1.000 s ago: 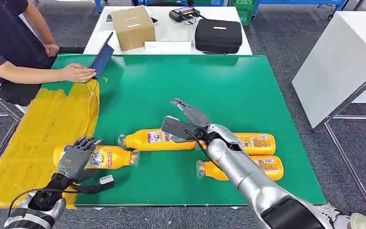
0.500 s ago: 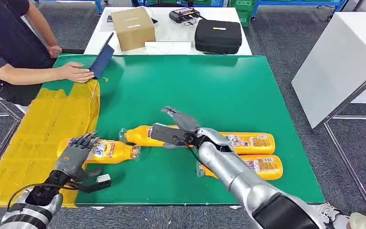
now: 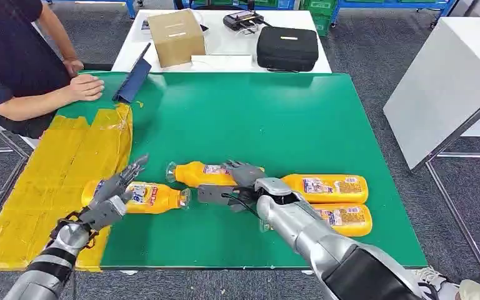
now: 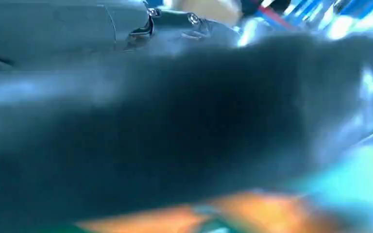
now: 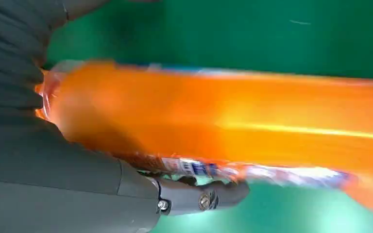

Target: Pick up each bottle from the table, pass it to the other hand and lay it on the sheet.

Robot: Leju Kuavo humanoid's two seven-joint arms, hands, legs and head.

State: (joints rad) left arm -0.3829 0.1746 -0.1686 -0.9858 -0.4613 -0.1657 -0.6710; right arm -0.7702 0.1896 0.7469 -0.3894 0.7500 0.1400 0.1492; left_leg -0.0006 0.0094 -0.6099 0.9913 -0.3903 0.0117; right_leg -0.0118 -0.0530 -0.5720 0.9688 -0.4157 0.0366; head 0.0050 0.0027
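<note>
Gripping a smooth orange bottle (image 3: 207,174), the grey right hand (image 3: 240,181).

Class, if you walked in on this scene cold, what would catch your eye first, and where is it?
Four orange bottles lie on their sides on the green table. The right hand closes around the middle bottle near the table's centre; the right wrist view shows fingers wrapped on it. To the left, the left hand is spread over a bottle at the edge of the yellow sheet.
</note>
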